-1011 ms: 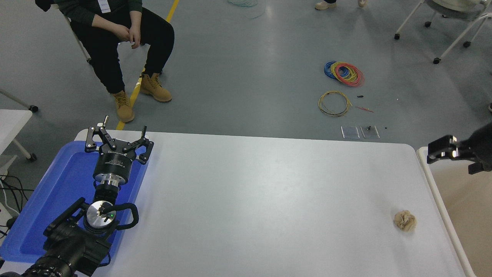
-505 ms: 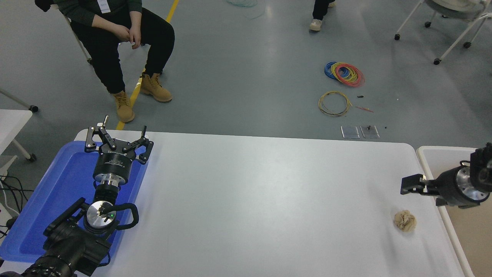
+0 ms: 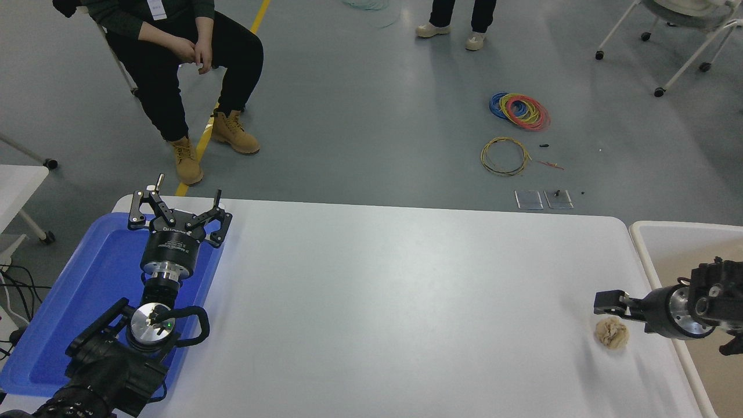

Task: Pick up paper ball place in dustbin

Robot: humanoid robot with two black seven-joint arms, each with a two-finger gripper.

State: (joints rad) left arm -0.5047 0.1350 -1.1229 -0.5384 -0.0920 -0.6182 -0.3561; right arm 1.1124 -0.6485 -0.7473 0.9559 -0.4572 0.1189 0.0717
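Reaching for the paper ball

The left claw (image 3: 179, 216) rests spread wide over the blue tray (image 3: 87, 278). The paper ball (image 3: 611, 334) lies on the white table (image 3: 377, 302), near the dustbin (image 3: 650, 255). The right claw (image 3: 606, 303) hangs just above it; it is spread wide. Next it should drop down and grab the ball.

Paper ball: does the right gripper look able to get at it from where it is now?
Probably yes. The right gripper hangs just beyond the paper ball, which lies alone on bare white table beside the dustbin; nothing stands between them.
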